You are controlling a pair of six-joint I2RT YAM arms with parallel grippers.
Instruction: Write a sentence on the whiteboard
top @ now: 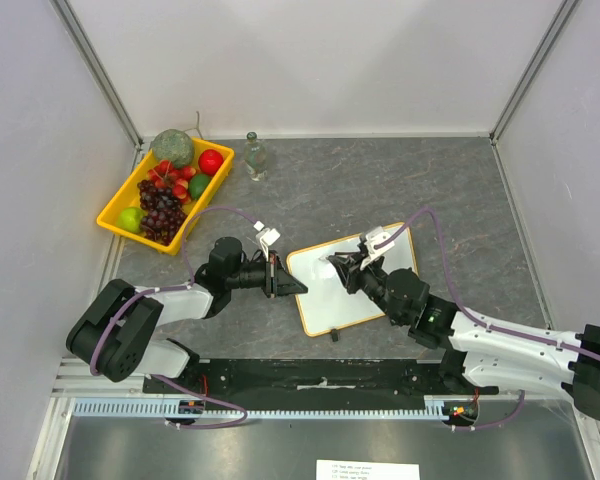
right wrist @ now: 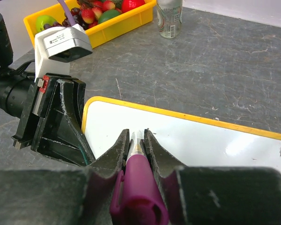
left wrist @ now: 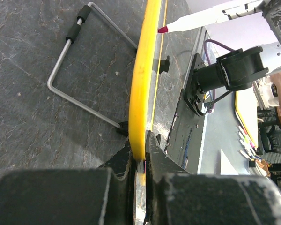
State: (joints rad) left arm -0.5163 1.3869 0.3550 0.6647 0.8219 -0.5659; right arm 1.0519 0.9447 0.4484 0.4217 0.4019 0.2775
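Observation:
The whiteboard (top: pixel 355 295), white with a thin yellow frame, stands tilted on the grey table between the arms. Its face shows no marks. My left gripper (top: pixel 292 284) is shut on the board's left edge; the left wrist view shows the yellow rim (left wrist: pixel 141 84) pinched between the jaws of the left gripper (left wrist: pixel 143 151). My right gripper (top: pixel 340 266) is shut on a marker with a purple cap on its back end (right wrist: pixel 139 187), over the board's upper left part (right wrist: pixel 201 140). The marker's red tip (left wrist: pixel 163 29) is at or just above the board's face.
A yellow fruit tray (top: pixel 113 207) with grapes, apples and other fruit stands at the back left. A small glass bottle (top: pixel 255 157) stands next to it. A bent wire stand (left wrist: pixel 84 70) lies by the board's underside. Grey walls close three sides.

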